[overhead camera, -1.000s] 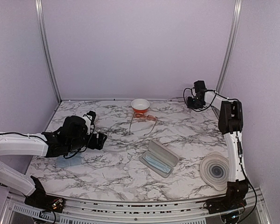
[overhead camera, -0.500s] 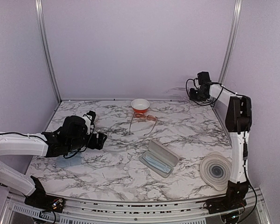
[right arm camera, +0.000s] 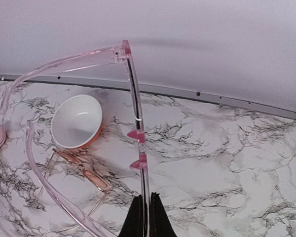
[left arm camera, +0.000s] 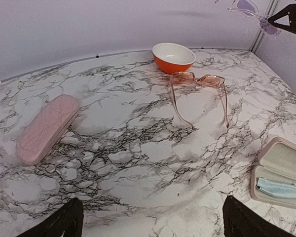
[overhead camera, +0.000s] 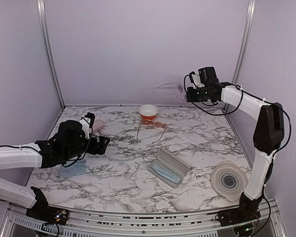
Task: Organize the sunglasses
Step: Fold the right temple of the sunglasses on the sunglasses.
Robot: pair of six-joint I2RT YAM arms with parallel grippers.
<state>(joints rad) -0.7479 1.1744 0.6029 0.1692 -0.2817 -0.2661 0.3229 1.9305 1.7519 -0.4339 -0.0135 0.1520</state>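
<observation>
Right wrist view: the right end effector (right arm camera: 143,217) has its fingers pressed together, pinching the clear glasses (right arm camera: 137,135) by the front of the frame. It holds them up in the air, high over the far side of the tabletop (overhead camera: 202,143). Below it and a bit to its left sit a bowl (right arm camera: 78,121) and the orange glasses (right arm camera: 84,170). They lie flat with arms open, just beside the bowl. Farther off, toward the arm bases, lies an open case (overhead camera: 168,168) with a blue cloth (left arm camera: 278,187) inside. The left end effector (left arm camera: 153,222) is spread wide and holds nothing. A shut pink case (left arm camera: 47,127) lies ahead of it, to its left.

I think the job is only begun. One pair is lifted, but no pair is in a case yet. The clear frame is hard to see against the pale wall, and one of its arms is cut off at the picture's bottom edge.
</observation>
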